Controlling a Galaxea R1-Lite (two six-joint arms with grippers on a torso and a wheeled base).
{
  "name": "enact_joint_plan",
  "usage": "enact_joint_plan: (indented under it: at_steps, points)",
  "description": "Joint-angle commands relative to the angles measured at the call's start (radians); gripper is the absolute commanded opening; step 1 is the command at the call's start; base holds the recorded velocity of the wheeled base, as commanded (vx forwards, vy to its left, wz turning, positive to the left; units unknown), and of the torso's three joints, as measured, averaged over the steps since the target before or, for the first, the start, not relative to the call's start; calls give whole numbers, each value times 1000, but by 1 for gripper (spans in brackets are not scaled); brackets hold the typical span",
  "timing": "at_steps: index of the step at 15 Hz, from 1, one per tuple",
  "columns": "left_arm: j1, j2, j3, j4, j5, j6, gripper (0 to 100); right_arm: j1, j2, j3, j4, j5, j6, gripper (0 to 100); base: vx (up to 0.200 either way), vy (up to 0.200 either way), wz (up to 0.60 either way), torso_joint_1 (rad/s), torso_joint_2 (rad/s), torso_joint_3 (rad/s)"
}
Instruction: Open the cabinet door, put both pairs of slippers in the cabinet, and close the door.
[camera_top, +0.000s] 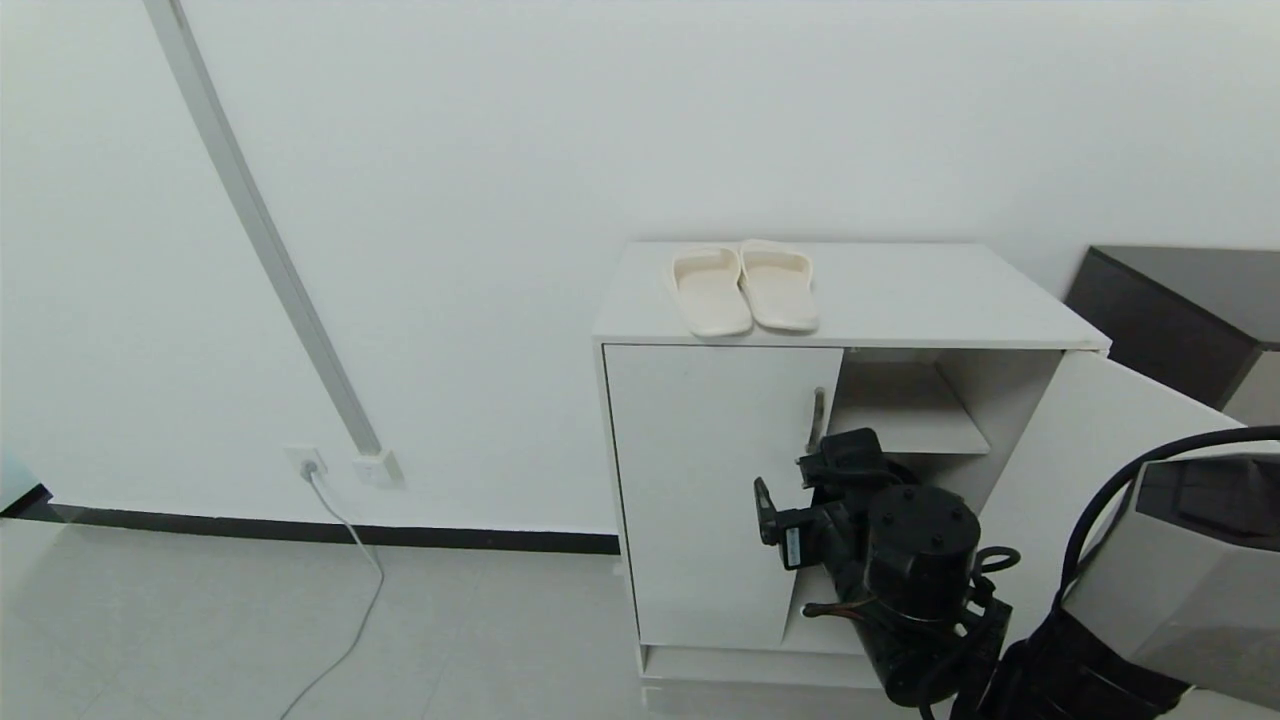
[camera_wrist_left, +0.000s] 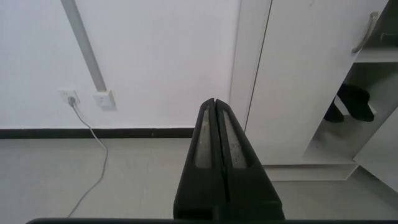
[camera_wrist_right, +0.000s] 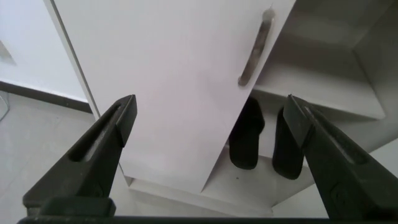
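From the head view we see the white cabinet (camera_top: 900, 290) against the wall, with the cream pair of slippers (camera_top: 742, 288) lying side by side on its top, near the front edge, toes toward us. The door on our left, the closed door (camera_top: 710, 480), is flush with its handle (camera_top: 817, 418) at its inner edge, while the open door (camera_top: 1080, 440) on our right is swung well out, baring an upper shelf (camera_top: 905, 410). Our right arm stands in front of the lower compartment there. The wrist views look into that compartment from lower down: on its floor stands the black pair of slippers (camera_wrist_left: 354, 102), upright and close together, just past the closed door's edge. In the right wrist view one black slipper is in plain sight and the other is partly behind a finger (camera_wrist_right: 298, 124). The right gripper (camera_wrist_right: 208, 106) is spread wide with nothing between its fingers, facing the closed door's edge below the handle. The left gripper (camera_wrist_left: 214, 134) has its fingers pressed together on nothing and hangs off to the cabinet's left, over the floor. Along the wall we also see a wall socket (camera_top: 305, 462) with a cable (camera_top: 360, 560) trailing down to the floor.
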Motion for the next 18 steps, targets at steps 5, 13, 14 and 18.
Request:
enact_joint_plan:
  at_steps: [5, 13, 14, 18]
  points:
    - [0, 1, 0, 0, 0, 0, 0, 0, 3, 6, -17, 0, -7, 100, 0, 0, 0, 240, -550, -316]
    - [0, 1, 0, 0, 0, 0, 0, -14, 10, 8, -56, 31, -8, 100, 0, 0, 0, 237, -518, -287]
    - [0, 1, 0, 0, 0, 0, 0, -15, 12, 6, -76, 43, -16, 100, 0, 0, 0, 173, -373, -207]
    - [0, 1, 0, 0, 0, 2, 0, -12, -19, -147, 101, 46, -40, 100, 0, 0, 0, 172, -364, -198]
